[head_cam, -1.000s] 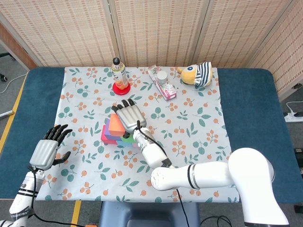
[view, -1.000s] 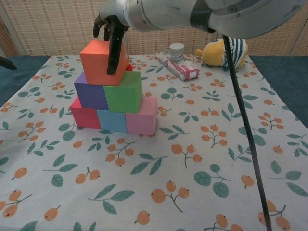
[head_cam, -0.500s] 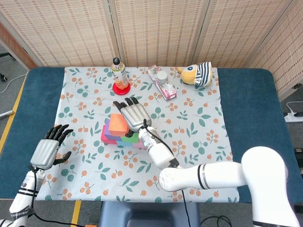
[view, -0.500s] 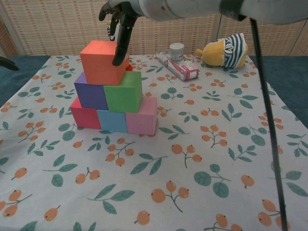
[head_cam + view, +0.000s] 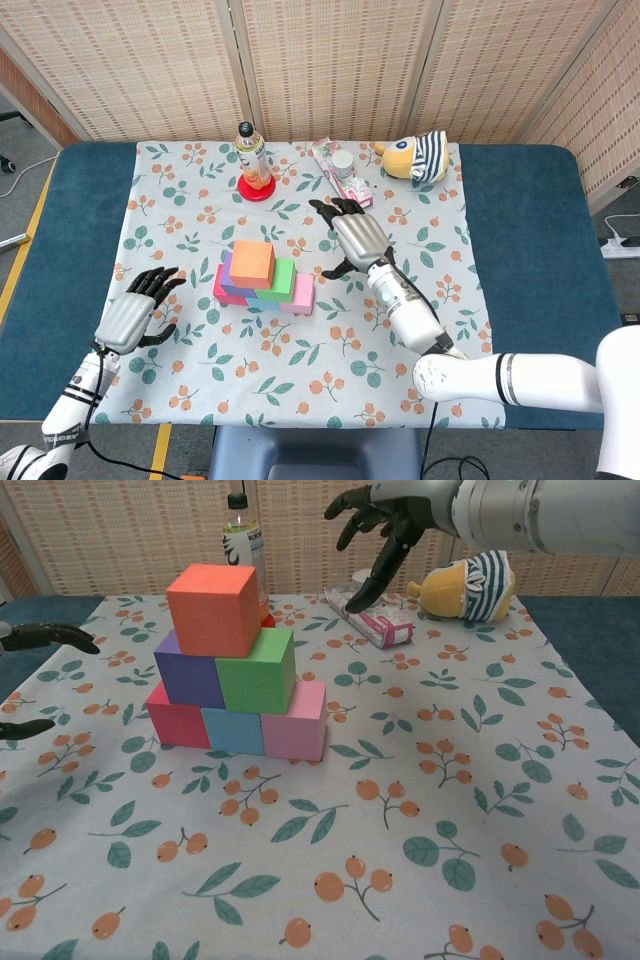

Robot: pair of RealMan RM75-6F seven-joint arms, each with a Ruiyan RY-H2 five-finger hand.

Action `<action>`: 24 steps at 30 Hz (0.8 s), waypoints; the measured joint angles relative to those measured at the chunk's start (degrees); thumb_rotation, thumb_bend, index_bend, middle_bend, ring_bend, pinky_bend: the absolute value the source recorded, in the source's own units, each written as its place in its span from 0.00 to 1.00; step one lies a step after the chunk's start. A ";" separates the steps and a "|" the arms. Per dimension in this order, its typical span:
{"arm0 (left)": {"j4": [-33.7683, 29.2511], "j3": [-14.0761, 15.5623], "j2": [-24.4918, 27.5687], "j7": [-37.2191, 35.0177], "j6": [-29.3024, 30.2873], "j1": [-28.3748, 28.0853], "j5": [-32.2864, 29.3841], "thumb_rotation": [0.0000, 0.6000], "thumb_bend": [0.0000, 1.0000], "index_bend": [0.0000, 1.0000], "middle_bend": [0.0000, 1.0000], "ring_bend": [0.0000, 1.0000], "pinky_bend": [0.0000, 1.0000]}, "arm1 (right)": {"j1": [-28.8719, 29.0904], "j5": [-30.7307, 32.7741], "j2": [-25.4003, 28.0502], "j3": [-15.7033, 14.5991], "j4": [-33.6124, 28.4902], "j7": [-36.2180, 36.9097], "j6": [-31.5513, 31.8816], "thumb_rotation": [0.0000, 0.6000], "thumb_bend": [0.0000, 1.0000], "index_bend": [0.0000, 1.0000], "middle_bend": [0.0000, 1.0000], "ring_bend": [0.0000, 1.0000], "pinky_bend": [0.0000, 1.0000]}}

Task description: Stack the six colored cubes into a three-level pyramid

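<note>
Bright, even indoor light, soft faint shadows, sharp focus, no glare or blur.

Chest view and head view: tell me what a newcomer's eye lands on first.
The cube pyramid at the cloth's centre-left, an orange cube topping it. Next, the right hand, open in the air to its right, holding nothing. Behind stand a bottle and a striped plush toy.

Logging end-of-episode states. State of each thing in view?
orange cube: top level, sits on purple and green
purple cube: middle level
green cube: middle level
red cube: bottom row
blue cube: bottom row
pink cube: bottom row
right hand: open, clear of the stack
left hand: open, holds nothing
bottle: upright, capped
</note>
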 measured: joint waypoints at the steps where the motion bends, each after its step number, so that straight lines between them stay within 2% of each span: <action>1: 0.18 -0.06 -0.42 0.20 -0.57 -0.43 -0.10 1.00 0.33 0.15 0.03 0.00 0.08 | -0.67 -0.97 -0.64 -0.23 1.18 1.37 -0.44 1.00 0.00 0.00 0.14 0.01 0.00; 5: 0.90 -0.39 -2.12 1.33 -2.65 -2.04 -0.96 1.00 0.33 0.13 0.02 0.00 0.08 | -2.94 -4.96 -4.31 -1.03 6.98 6.37 -2.80 1.00 0.00 0.00 0.13 0.01 0.00; 12: 1.70 -0.77 -3.97 2.90 -4.68 -3.64 -2.57 1.00 0.34 0.12 0.00 0.00 0.07 | -4.03 -8.37 -10.92 -1.15 14.78 9.51 -5.73 1.00 0.00 0.00 0.12 0.01 0.00; 24: 3.20 -0.43 -6.07 3.25 -6.21 -5.29 -3.11 1.00 0.33 0.12 0.00 0.00 0.07 | -3.43 -11.30 -18.16 1.63 22.29 11.37 -7.36 1.00 0.00 0.00 0.11 0.01 0.00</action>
